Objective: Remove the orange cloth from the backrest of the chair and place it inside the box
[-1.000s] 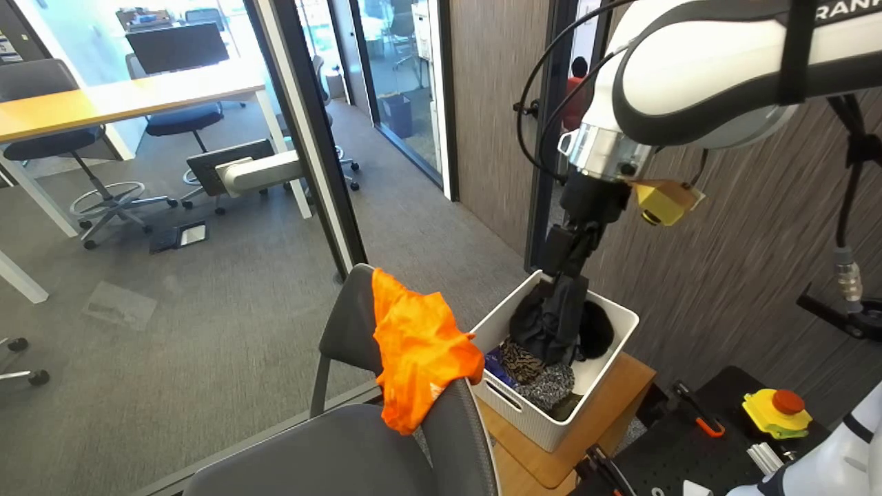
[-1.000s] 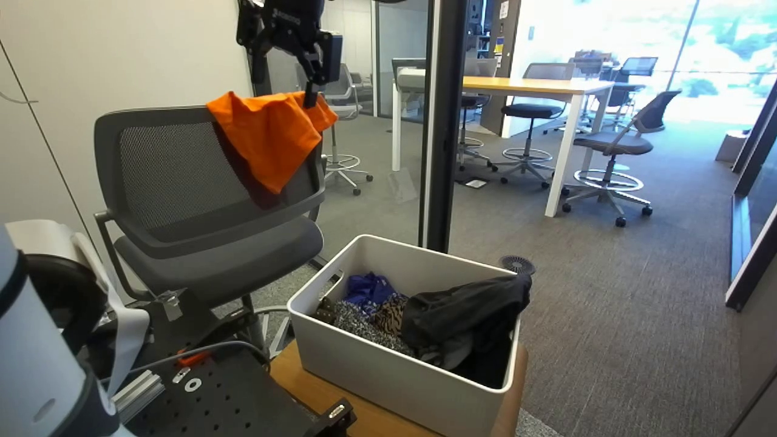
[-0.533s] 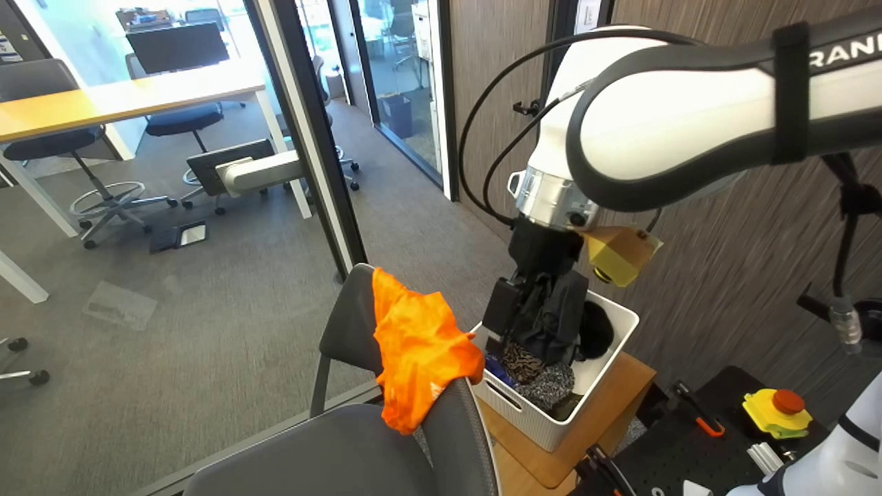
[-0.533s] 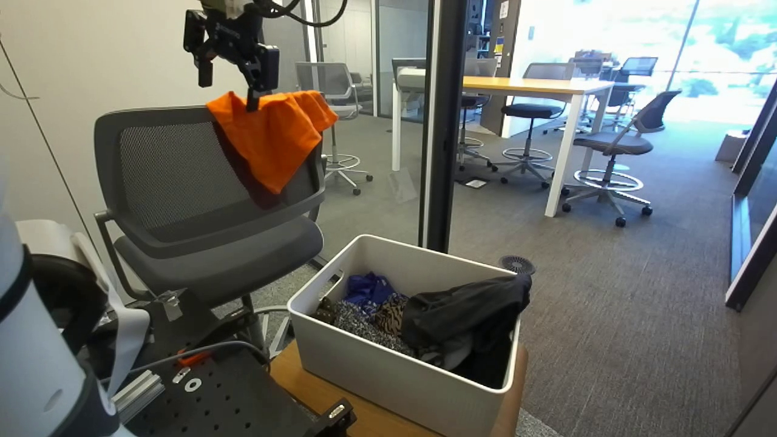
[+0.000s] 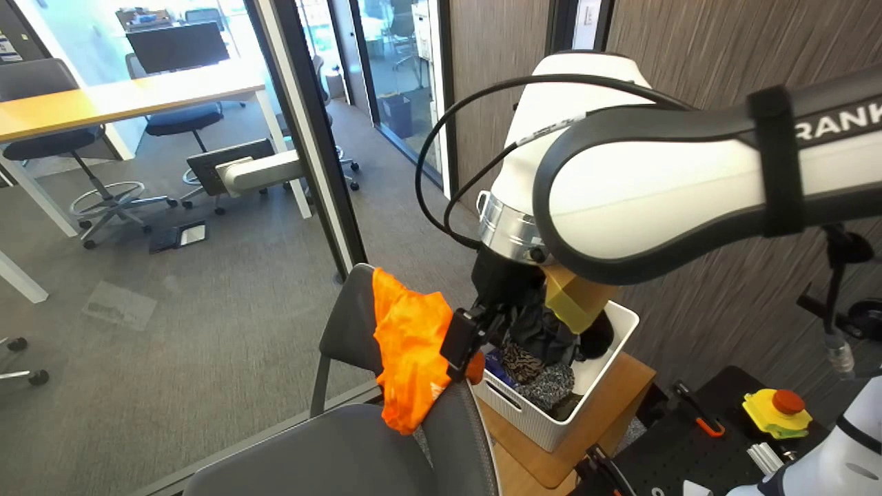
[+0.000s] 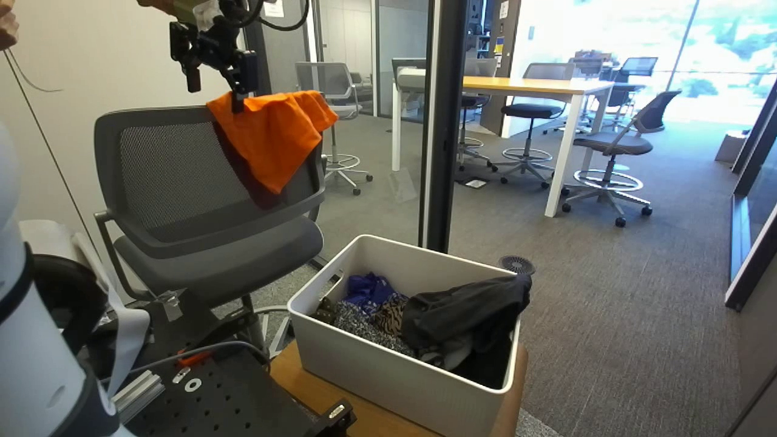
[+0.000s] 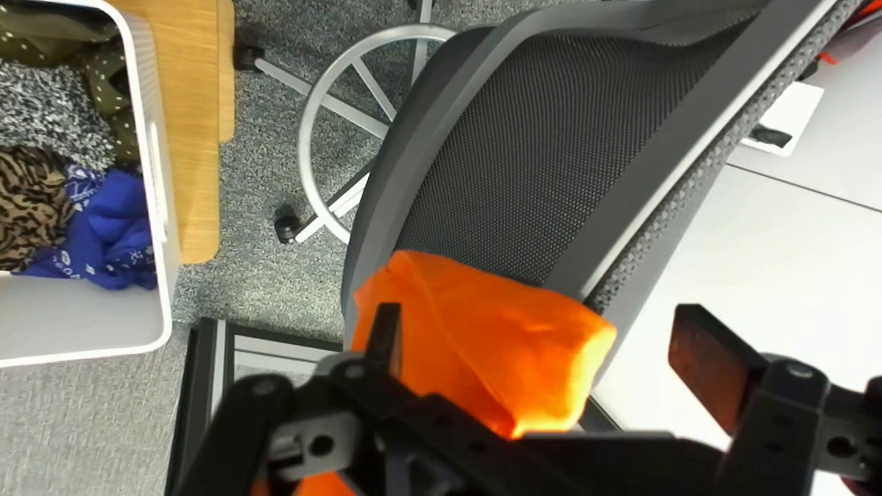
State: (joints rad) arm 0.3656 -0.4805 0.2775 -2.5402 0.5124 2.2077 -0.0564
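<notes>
One white box [image 6: 400,382], several cloths [image 6: 437,321] inside

The box [image 6: 388,379] reaches my feed white. Inside it I see black cloth [image 6: 461,306], blue cloth [image 7: 114,224] with white motifs, brown-and-black animal-print cloth [image 7: 27,207], black-and-white speckled cloth [image 7: 55,110] and olive cloth [image 7: 105,79] (dotted white). Beside the box, a dark grey chair [image 6: 176,173] and orange cloth [image 6: 273,133]; beneath it, a wood-brown table [image 7: 189,158]; higher, my black tool [image 6: 215,98].
</notes>
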